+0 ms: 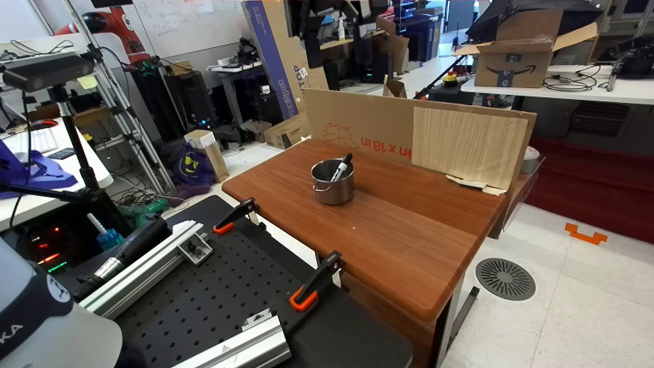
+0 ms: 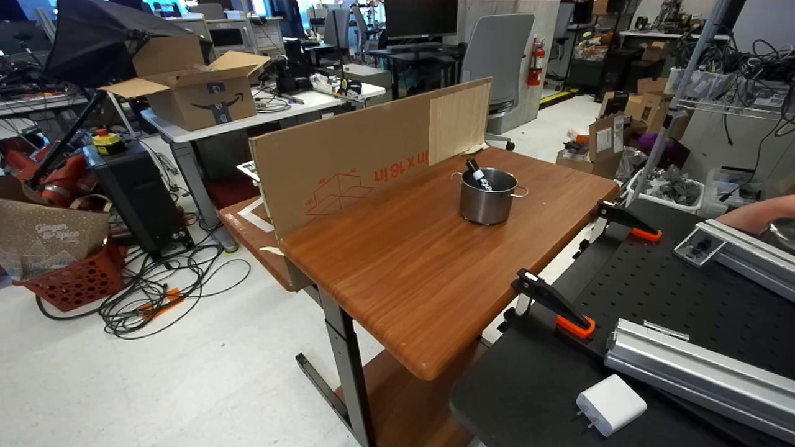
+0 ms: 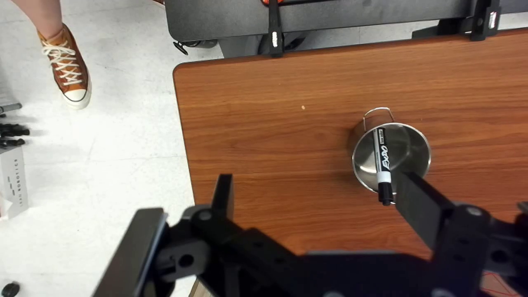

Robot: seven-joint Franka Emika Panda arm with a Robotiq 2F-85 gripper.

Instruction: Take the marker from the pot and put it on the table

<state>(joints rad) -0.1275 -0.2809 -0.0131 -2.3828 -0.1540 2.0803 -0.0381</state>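
The marker (image 3: 383, 156), black with a white band and black cap, leans in the round silver-grey metal pot (image 3: 406, 144). Its cap end sticks out over the rim. The marker (image 1: 341, 167) (image 2: 479, 176) and the pot (image 1: 334, 193) (image 2: 484, 208) also show in both exterior views. The pot stands upright on the reddish-brown wooden table (image 1: 409, 240) (image 2: 397, 267) (image 3: 268, 123). My gripper (image 3: 317, 181) is open and empty above the table. In the wrist view its right finger overlaps the pot's edge beside the marker cap. Dark gripper fingers (image 1: 337, 51) hang at the top in an exterior view.
A cardboard panel (image 1: 357, 117) (image 2: 348, 155) stands along one long table edge. Clamps (image 1: 317, 281) (image 2: 553, 304) (image 3: 275, 33) sit along the opposite edge, beside the black perforated board (image 1: 204, 286). A white plug (image 2: 612, 403) lies on that board. A person's shoe (image 3: 68, 66) is on the floor.
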